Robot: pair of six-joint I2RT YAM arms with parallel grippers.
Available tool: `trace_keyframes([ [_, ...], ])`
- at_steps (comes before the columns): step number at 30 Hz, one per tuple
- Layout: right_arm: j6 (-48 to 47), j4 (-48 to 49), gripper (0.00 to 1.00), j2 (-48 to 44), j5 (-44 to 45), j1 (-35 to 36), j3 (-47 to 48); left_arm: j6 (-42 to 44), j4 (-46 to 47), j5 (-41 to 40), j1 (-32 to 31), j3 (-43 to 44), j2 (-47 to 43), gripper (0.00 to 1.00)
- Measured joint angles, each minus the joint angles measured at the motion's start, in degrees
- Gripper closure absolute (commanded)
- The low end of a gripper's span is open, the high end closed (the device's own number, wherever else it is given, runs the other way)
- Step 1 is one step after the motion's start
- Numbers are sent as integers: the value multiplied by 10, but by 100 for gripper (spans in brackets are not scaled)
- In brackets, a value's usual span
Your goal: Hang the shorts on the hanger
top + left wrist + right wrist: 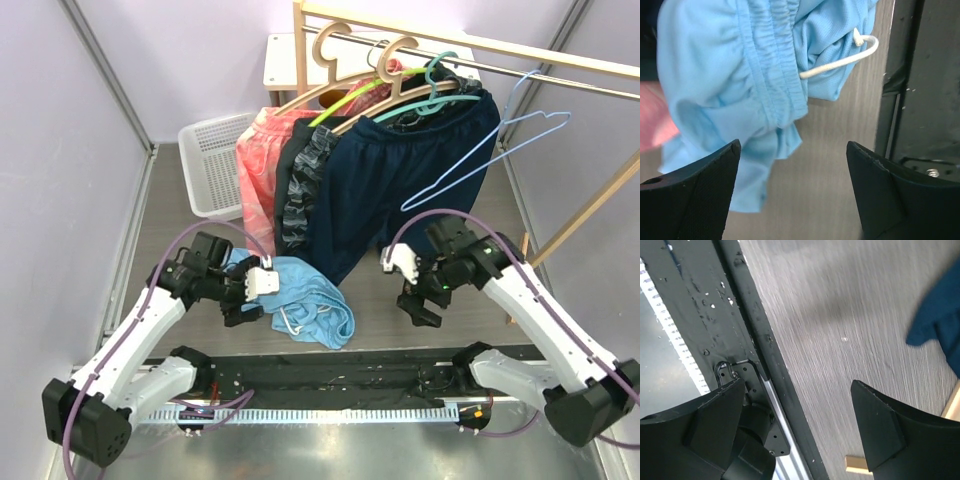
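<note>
The light-blue shorts (312,308) lie crumpled on the wood-grain floor, their white drawstring (291,322) trailing out. In the left wrist view the shorts (735,70) fill the upper left, waistband bunched and drawstring (840,62) curling right. My left gripper (245,300) stands open at the shorts' left edge; between its fingers (695,195) is bare floor and a loose fabric corner. The thin pale-blue wire hanger (490,150) hangs on the rail at right. Open and holding nothing, my right gripper (412,297) hovers over the floor right of the shorts.
Navy shorts (400,180), a dark patterned garment and coral-pink shorts (262,170) hang from hangers (340,60) on the wooden rack (560,55). A white basket (215,160) sits at back left. The black base rail (330,375) runs along the near edge.
</note>
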Motion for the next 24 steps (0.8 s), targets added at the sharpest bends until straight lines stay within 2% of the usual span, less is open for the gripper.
trace_keyframes([
  [4, 38, 31, 8, 56, 4, 58, 4, 113, 20, -3, -35, -20, -5, 15],
  [9, 95, 67, 8, 107, -27, 71, 22, 229, 58, -41, -97, -91, -23, 16],
  [13, 134, 100, 8, 136, -56, 76, 29, 329, 102, -72, -112, -132, -27, 18],
  [17, 146, 113, 8, 155, -64, 98, 30, 379, 154, -89, -113, -142, -5, 19],
  [20, 148, 115, 8, 162, -64, 117, 30, 399, 194, -91, -113, -140, 12, 26],
  [21, 148, 115, 7, 164, -64, 122, 30, 403, 203, -92, -113, -139, 17, 33],
  [24, 148, 116, 7, 175, -66, 137, 30, 421, 219, -98, -113, -131, 37, 44],
])
